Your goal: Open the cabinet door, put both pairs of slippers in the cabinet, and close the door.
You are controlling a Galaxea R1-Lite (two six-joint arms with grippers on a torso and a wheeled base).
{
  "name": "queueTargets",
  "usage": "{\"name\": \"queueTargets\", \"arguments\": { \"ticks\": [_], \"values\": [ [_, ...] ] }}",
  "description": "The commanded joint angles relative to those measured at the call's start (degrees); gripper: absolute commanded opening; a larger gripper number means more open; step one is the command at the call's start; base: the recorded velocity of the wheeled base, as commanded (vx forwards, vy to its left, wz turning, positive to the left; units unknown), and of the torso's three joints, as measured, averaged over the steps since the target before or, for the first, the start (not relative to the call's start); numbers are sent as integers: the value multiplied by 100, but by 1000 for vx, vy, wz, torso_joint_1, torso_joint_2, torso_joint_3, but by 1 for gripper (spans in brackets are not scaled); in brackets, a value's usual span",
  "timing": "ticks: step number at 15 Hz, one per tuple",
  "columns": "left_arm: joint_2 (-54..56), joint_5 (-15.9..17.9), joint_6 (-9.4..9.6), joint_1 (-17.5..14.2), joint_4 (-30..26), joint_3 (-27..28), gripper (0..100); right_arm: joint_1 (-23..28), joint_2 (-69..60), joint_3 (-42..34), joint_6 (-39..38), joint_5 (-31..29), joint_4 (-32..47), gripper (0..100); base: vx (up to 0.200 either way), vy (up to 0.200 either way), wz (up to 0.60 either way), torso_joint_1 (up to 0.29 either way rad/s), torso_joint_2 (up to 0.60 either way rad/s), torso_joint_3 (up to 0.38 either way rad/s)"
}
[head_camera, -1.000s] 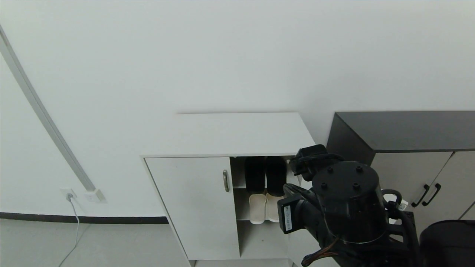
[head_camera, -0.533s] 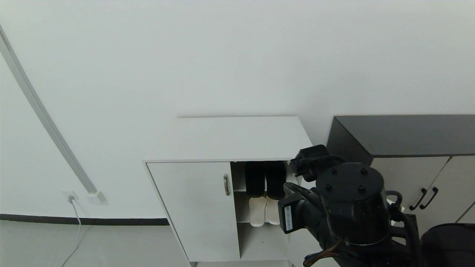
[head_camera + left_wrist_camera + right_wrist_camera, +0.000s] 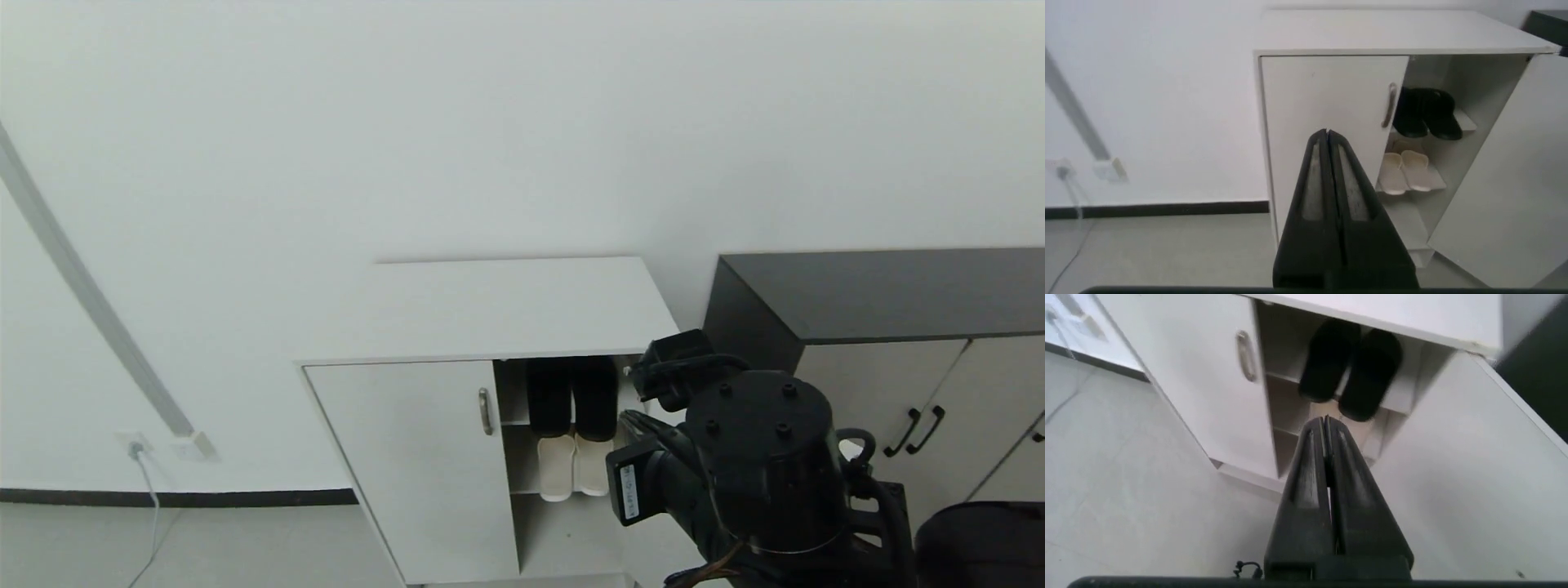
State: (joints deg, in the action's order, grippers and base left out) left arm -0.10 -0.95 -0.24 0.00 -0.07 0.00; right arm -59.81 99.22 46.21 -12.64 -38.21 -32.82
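White wall (image 3: 490, 122) behind cabinet (image 3: 506, 306), door (image 3: 1503, 180) open, black slippers (image 3: 571, 396) above white slippers (image 3: 574, 465); left hand (image 3: 1327, 135), right hand (image 3: 1327, 423) closed, empty.

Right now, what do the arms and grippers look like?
The left gripper and right gripper are matte black wedges tapering to a narrow tip, with greyish flat faces. The right arm is black, with a round joint cap carrying bolt heads, a white printed label and brown-orange cables underneath.
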Motion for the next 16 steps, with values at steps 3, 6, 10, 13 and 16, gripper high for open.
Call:
{"name": "queueTargets", "arguments": {
  "ticks": [3,6,10,13,16],
  "values": [
    [1,-2,-2,9,7,0,0,13,10,2,7,-3,-14,0,0,0,-600,7,7,-1],
    [1,-2,-2,0,-1,0,0,92,10,10,7,-3,-32,0,0,0,-600,1,1,2],
    [1,-2,-2,0,-1,0,0,92,10,2,16,-3,-76,0,0,0,0,0,0,0],
    [1,-2,-2,0,-1,0,0,92,10,2,16,-3,-85,0,-67,0,0,-1,-1,2],
    [1,-2,-2,0,-1,0,0,110,10,2,78,-3,-85,0,-200,0,0,5,4,-1]
  ]
}}
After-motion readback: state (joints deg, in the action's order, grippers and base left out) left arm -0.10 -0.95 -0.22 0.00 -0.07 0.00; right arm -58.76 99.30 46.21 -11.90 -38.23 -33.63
